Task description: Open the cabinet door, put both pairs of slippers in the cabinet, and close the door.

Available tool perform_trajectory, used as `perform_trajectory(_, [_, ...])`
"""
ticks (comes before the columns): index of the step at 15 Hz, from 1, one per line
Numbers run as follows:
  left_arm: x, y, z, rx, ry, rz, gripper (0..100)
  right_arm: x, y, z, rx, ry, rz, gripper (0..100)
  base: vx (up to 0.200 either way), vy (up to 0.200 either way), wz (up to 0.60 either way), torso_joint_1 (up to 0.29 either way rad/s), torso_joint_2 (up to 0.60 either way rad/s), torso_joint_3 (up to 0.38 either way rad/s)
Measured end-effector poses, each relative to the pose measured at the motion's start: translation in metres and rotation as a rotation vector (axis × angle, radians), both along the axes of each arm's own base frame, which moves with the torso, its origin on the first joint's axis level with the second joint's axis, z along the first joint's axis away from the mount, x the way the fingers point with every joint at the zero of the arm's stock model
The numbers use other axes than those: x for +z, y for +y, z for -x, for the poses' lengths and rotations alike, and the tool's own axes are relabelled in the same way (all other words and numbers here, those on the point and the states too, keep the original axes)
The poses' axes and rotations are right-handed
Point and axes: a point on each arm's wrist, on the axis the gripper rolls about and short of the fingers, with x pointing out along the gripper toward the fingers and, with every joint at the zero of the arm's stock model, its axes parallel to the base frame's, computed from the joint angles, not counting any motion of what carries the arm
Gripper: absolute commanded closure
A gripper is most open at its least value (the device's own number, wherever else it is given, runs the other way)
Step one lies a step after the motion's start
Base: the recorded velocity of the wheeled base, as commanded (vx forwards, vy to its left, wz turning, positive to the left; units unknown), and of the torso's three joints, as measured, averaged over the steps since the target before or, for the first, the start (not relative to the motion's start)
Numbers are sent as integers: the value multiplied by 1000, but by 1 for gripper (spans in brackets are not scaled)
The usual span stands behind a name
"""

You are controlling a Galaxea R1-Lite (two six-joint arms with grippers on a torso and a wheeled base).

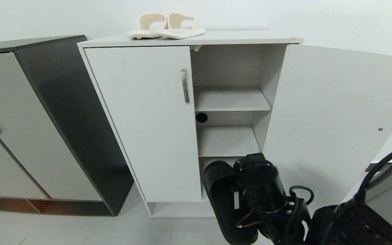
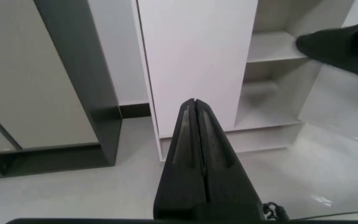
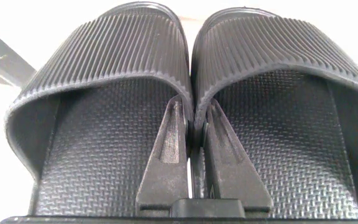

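Black slippers (image 1: 228,200) hang pinched by their inner strap edges in my right gripper (image 3: 194,109), just before the lowest bay of the cabinet (image 1: 189,39), beside the edge of the shut left door (image 1: 148,129), with the right door (image 1: 335,119) swung wide. Cream slippers (image 1: 167,27) sit on the cabinet top near its back edge. My left gripper (image 2: 195,106) is pressed closed, empty, above open floor (image 2: 73,193).

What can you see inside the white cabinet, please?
Two white shelves and a round hole at the back; the closed white door hides the other half, and black rubber slippers block the bottom.
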Motion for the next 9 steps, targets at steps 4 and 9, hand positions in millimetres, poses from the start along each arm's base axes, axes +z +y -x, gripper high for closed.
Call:
perform_trajectory(4, [0, 0, 0, 1, 0, 0, 100, -11, 17, -12, -35, 24, 0, 100, 0, 0, 0, 0, 0, 0])
perform_trajectory(9, [0, 0, 0, 1, 0, -1, 100, -19, 15, -27, -117, 0, 45, 100, 0, 0, 0, 0, 0, 0])
